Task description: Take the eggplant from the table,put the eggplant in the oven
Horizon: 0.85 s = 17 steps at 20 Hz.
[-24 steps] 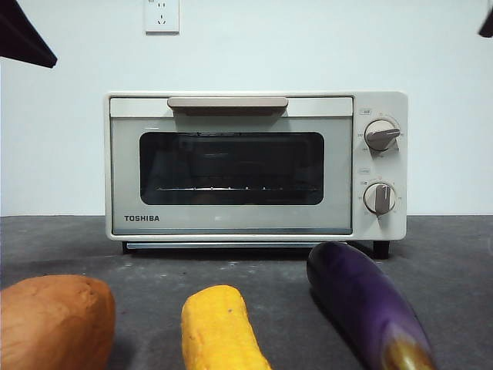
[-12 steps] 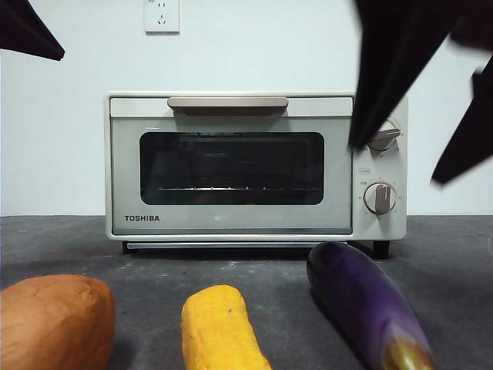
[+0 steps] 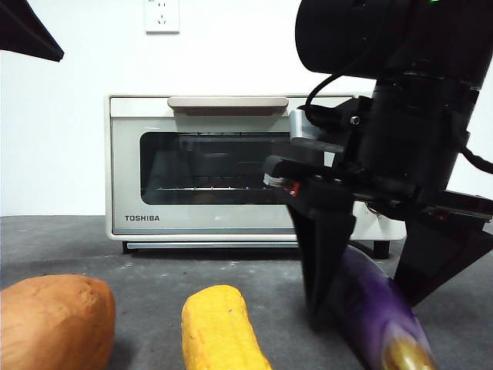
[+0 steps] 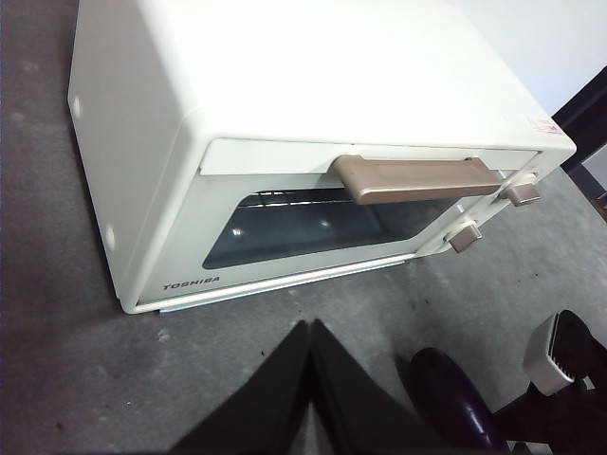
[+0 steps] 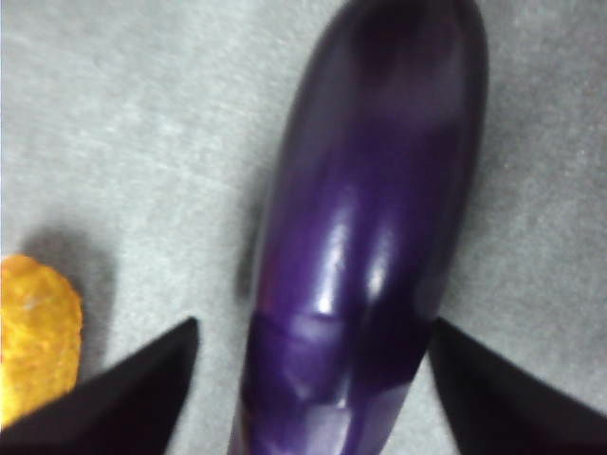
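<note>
Front view: the right end effector (image 3: 370, 297) straddles the eggplant (image 3: 377, 320), which lies on the counter (image 3: 146, 270) before the closed oven (image 3: 208, 166), beside the corn (image 3: 219, 327).
Left wrist view: the left end effector (image 4: 308, 336), jaws together, holds nothing.
Right wrist view: jaws spread wide, flanking the eggplant (image 5: 370, 237) untouched.

In the front view, the right pincer (image 3: 370, 277) and its arm cover the oven's (image 3: 200, 169) right side, both knobs included, as well as the rear part of the eggplant (image 3: 377, 316). The bottom edge cuts off the eggplant's stem end, the corn cob (image 3: 219, 327) and the sweet potato (image 3: 54, 320). The right wrist view is blurred; the eggplant runs past two picture edges. In the left wrist view, only the eggplant's rounded end (image 4: 446, 398) shows.
</note>
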Tool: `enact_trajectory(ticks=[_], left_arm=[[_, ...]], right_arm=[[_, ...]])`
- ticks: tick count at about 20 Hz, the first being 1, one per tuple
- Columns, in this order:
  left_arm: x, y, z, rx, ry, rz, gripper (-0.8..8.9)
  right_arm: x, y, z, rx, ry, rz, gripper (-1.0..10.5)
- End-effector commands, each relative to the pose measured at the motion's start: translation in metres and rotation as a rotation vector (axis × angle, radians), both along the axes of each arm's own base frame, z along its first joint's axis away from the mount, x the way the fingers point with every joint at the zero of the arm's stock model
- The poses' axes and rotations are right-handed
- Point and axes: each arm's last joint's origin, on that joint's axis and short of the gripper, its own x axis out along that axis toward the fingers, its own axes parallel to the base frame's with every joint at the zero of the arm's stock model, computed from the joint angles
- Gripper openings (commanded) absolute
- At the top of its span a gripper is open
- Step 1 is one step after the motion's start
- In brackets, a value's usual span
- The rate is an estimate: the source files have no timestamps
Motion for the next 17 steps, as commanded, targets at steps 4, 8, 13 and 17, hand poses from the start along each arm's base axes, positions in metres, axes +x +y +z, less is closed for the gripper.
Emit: enact_trajectory(ticks=[4,8,13,17], left_arm=[[0.002,-0.001,0.007,0.003,-0.036,-0.013,0.07],[0.010,-0.013,0.007,0.008,-0.007,-0.066,0.07],[0.046,-0.054,0.024,0.063,0.010,-0.200,0.07],[0.077,-0.080,0.034,0.170,0.037,-0.258,0.07]], right_arm=[[-0.005,-0.002,0.027,0.090,-0.072,-0.015,1.0],[-0.026,-0.025,0.070,0.174,-0.178,0.023,1.0],[-0.060,-0.065,0.120,0.289,-0.422,0.037,1.0],[-0.083,-0.091,0.138,0.347,-0.527,0.002,1.0]])
